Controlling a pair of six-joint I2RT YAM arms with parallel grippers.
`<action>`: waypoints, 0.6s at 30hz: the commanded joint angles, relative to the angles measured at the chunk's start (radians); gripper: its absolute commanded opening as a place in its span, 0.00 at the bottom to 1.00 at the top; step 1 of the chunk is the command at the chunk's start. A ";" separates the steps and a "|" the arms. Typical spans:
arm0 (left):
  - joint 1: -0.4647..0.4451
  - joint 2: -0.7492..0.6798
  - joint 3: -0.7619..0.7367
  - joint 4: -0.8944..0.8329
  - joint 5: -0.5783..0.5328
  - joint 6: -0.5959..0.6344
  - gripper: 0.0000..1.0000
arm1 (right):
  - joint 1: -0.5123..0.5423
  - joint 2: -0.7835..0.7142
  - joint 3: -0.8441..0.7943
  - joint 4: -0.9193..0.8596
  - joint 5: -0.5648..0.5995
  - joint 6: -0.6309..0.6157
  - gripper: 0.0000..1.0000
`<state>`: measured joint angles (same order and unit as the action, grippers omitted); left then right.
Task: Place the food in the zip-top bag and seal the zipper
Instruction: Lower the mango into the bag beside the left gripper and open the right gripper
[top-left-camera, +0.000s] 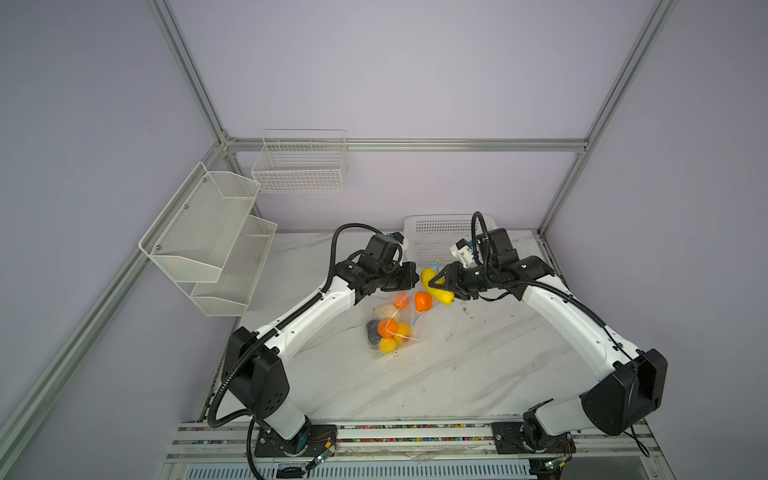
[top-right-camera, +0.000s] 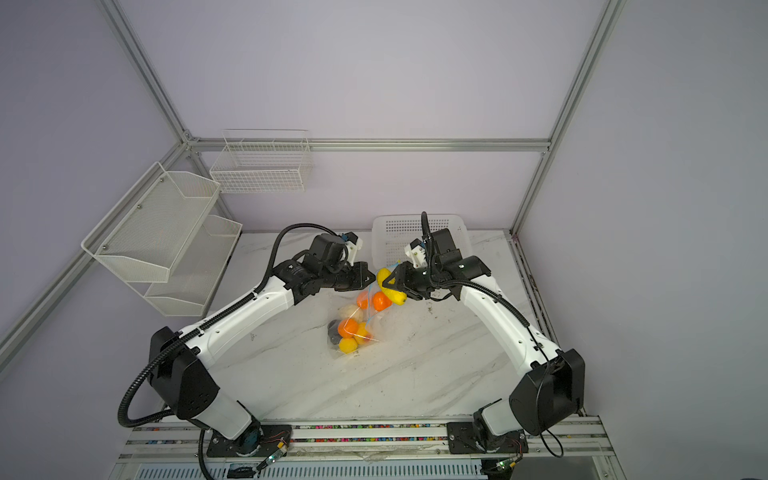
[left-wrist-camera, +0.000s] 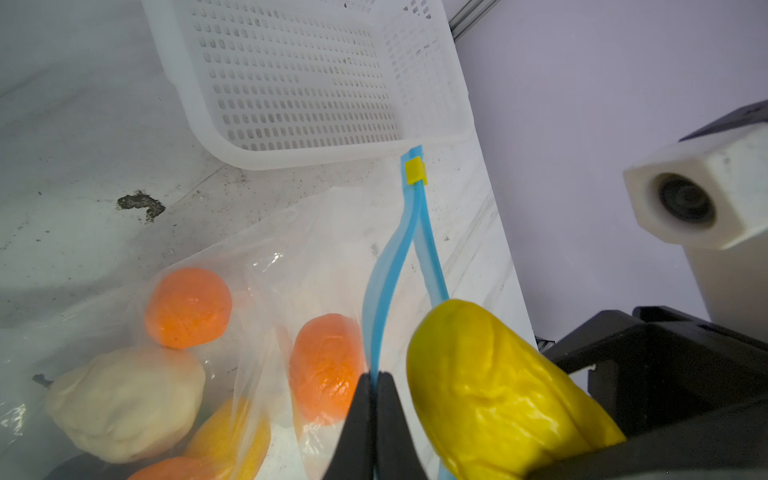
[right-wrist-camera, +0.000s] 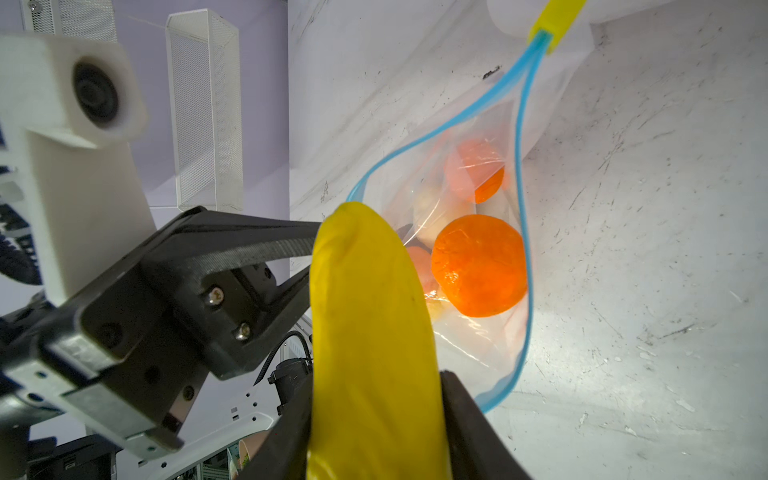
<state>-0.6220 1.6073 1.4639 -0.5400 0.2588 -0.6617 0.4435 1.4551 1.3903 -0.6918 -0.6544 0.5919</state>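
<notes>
The clear zip-top bag (top-left-camera: 395, 328) (top-right-camera: 358, 328) lies on the marble table, holding orange balls (right-wrist-camera: 478, 266), yellow fruits (top-left-camera: 387, 345), a cream bulb (left-wrist-camera: 124, 403) and a dark lump (top-left-camera: 372, 328). Its mouth gapes wide in the right wrist view. My left gripper (left-wrist-camera: 376, 382) (top-left-camera: 415, 277) is shut on one lip of the light-blue zipper (left-wrist-camera: 409, 232) (right-wrist-camera: 521, 166) and lifts it. The yellow slider (left-wrist-camera: 415, 170) sits at the strip's far end. My right gripper (right-wrist-camera: 376, 378) (top-left-camera: 441, 283) is shut on the elongated yellow fruit (right-wrist-camera: 370, 324) (left-wrist-camera: 498, 395) (top-right-camera: 390, 286), whose tip hangs at the bag's mouth.
A white perforated basket (top-left-camera: 440, 237) (left-wrist-camera: 291, 83) stands on the table just behind the bag and both grippers. A two-tier mesh shelf (top-left-camera: 208, 237) and a wire basket (top-left-camera: 299, 166) hang on the walls at the back left.
</notes>
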 joint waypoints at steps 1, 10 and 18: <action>0.008 -0.047 -0.011 0.034 0.012 0.000 0.00 | 0.003 0.032 0.024 -0.006 0.025 -0.016 0.45; 0.004 -0.058 -0.011 0.033 0.018 -0.001 0.00 | 0.003 0.096 0.074 0.000 0.063 -0.024 0.46; 0.002 -0.064 -0.011 0.034 0.024 -0.001 0.00 | 0.005 0.135 0.119 0.006 0.068 -0.003 0.47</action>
<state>-0.6220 1.5909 1.4639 -0.5396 0.2592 -0.6621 0.4435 1.5833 1.4746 -0.6914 -0.5999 0.5758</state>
